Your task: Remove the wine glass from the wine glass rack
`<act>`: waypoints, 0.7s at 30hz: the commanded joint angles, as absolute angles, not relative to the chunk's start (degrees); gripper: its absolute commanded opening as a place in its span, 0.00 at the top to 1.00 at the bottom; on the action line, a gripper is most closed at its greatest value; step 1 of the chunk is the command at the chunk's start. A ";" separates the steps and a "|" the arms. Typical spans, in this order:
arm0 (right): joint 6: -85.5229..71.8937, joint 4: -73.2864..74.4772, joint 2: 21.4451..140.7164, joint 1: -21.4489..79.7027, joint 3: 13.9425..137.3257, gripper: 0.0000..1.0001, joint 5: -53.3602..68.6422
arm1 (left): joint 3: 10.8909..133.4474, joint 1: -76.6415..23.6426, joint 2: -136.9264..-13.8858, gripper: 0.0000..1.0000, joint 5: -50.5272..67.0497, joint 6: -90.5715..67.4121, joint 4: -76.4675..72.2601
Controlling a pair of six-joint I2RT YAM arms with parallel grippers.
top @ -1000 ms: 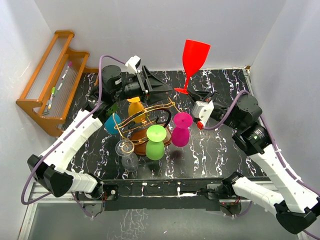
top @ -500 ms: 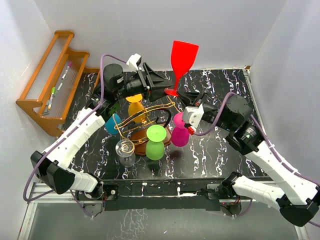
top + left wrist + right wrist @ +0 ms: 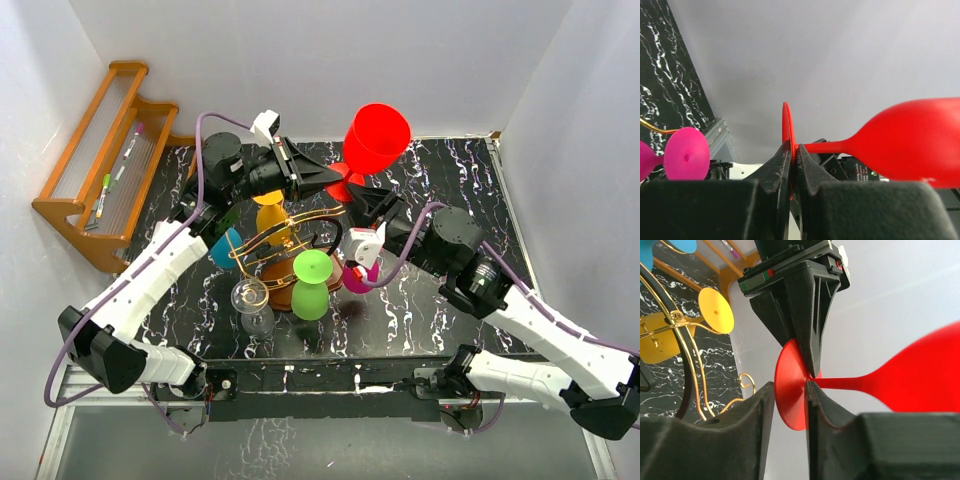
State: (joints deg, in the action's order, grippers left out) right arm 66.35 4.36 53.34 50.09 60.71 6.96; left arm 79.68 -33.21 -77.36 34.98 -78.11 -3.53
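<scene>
The left jaws are closed on the thin foot [image 3: 786, 125] of the red wine glass [image 3: 377, 135], pinching the disc just beside the stem. The right jaws stand parted on either side of that same foot and do not clamp it. The glass hangs in the air, bowl above foot, apart from the wine glass rack [image 3: 290, 238] and beyond it, over the far part of the counter [image 3: 450, 170]. This looks like a hand-over to the left arm. To do it well, the right jaws should widen enough to miss the disc and back straight away. A nudge could twist the glass in so narrow a pinch, with the bowl's weight far from the grip.
</scene>
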 commanded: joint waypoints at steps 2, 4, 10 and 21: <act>59.50 0.86 48.40 50.93 60.05 0.58 4.08 | 77.37 -33.67 -71.16 1.00 30.46 -73.18 -3.68; 56.64 3.09 46.46 50.98 59.88 0.53 3.26 | 77.24 -33.58 -69.10 1.00 26.44 -71.22 -2.43; 42.17 6.61 41.08 50.92 58.04 0.52 -4.21 | 79.35 -33.49 -61.75 1.00 9.15 -60.34 7.59; -2.61 42.46 67.65 50.13 96.33 0.92 -26.41 | 80.97 -33.52 -51.69 1.00 -9.06 -40.71 21.76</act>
State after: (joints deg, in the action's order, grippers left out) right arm 15.18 23.83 56.88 50.72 80.09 -25.41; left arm 79.20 -33.50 -53.39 -2.22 -49.74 15.97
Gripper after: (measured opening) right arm 0.112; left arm 0.032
